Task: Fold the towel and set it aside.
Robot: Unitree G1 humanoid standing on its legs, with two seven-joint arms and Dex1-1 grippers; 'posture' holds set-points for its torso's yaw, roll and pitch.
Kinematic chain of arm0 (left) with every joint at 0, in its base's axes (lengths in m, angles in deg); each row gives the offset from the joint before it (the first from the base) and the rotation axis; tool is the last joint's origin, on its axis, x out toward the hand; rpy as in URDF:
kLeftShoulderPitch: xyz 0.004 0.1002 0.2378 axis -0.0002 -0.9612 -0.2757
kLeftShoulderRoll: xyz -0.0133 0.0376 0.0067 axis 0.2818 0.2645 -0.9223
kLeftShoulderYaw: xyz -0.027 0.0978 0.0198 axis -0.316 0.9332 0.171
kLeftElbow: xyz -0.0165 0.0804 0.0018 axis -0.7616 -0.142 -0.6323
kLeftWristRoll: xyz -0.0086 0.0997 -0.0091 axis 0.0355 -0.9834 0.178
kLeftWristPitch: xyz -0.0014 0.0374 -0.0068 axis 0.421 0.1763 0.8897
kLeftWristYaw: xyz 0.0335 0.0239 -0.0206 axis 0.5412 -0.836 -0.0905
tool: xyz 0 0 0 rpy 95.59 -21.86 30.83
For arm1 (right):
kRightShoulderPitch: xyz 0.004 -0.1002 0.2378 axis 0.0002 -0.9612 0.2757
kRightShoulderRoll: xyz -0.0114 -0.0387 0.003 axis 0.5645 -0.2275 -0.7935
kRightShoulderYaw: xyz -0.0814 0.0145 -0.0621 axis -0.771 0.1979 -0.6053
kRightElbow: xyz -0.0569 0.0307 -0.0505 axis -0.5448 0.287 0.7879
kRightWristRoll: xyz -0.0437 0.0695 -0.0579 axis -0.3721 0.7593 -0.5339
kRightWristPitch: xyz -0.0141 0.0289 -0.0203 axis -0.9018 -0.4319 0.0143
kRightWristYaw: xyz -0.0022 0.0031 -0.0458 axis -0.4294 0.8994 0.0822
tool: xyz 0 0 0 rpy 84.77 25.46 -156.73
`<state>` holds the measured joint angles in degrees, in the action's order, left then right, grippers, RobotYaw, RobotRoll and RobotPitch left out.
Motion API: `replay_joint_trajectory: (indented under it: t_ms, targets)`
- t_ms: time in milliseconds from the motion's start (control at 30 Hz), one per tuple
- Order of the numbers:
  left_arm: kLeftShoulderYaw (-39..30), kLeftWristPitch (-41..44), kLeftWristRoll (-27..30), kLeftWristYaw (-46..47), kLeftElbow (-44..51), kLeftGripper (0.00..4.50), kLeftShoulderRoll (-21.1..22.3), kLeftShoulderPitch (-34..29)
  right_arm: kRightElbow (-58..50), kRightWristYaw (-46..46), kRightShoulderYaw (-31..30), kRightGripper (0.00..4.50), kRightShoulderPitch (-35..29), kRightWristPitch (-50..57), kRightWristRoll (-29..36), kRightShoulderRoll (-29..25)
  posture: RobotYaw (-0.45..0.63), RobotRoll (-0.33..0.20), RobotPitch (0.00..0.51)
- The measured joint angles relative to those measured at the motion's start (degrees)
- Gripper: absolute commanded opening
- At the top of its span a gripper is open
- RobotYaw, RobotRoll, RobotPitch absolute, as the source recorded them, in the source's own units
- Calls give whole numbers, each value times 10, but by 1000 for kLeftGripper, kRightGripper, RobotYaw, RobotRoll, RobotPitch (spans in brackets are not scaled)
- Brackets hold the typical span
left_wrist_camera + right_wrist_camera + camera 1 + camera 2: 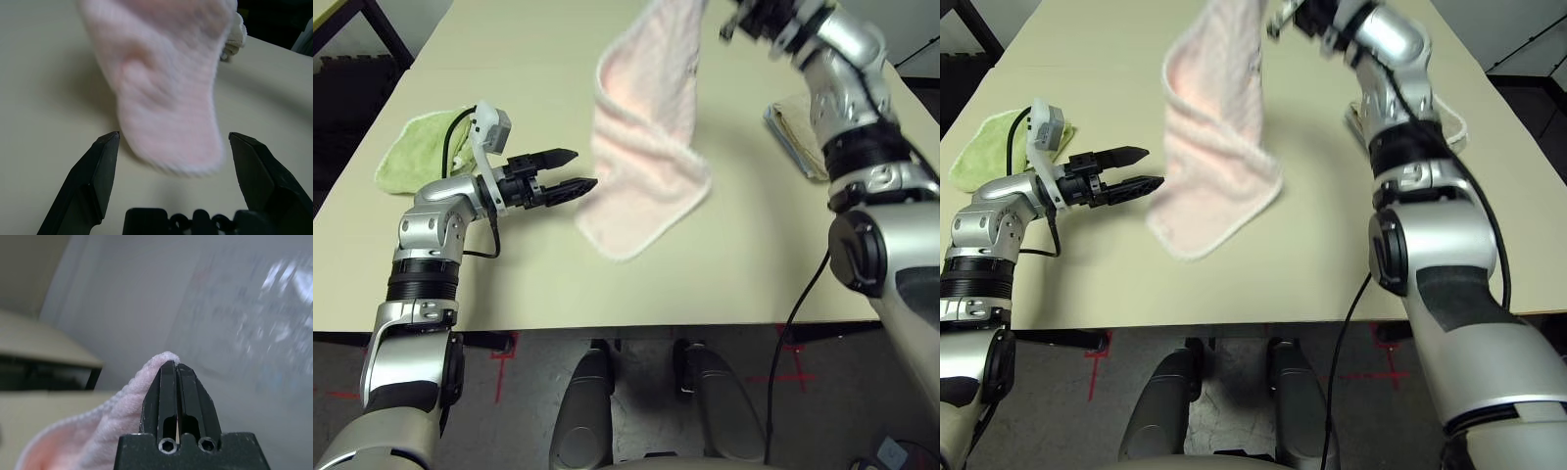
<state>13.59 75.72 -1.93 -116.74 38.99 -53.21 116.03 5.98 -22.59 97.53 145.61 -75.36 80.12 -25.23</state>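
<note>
Towel (641, 147) hanging, pinched by right tool (176, 366)

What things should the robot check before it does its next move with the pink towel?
1. Right end effector pinching the pink towel: ok.
2. Left end effector open, ready to grab: ok.
3. Towel's hanging end between the left fingers: not ok, it hangs just past their tips.
4. Towel lifted fully off the table: ok.
5. Green towel and beige towel out of the way: ok.
</note>
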Motion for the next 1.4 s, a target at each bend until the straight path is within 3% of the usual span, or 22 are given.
replay_joint_trajectory:
  t_ms: [167,467,700,900,1033,1167,1400]
  targets:
    - [-16,18,13,40,-3,4500,-27,28,22,2,8,28,-27,-4,5,5,6,0,206]
    - [-23,66,29,103,17,4500,-61,45,31,-12,-7,28,-17,7,-16,6,14,0,212]
    - [-30,162,41,270,118,4500,-141,93,29,-26,-35,28,-50,63,-31,41,34,0,214]
    - [-62,296,79,453,204,4500,-240,155,25,-47,-43,28,-53,93,-37,61,57,0,214]
    - [-87,334,88,543,221,4500,-276,186,25,-54,-42,28,-53,100,-36,62,56,0,214]
    - [-75,348,81,581,221,4500,-283,191,25,-63,-41,28,-53,102,-36,62,55,0,212]
    - [-21,278,-5,612,133,4500,-278,193,22,-72,-33,28,-47,112,-25,61,45,0,215]
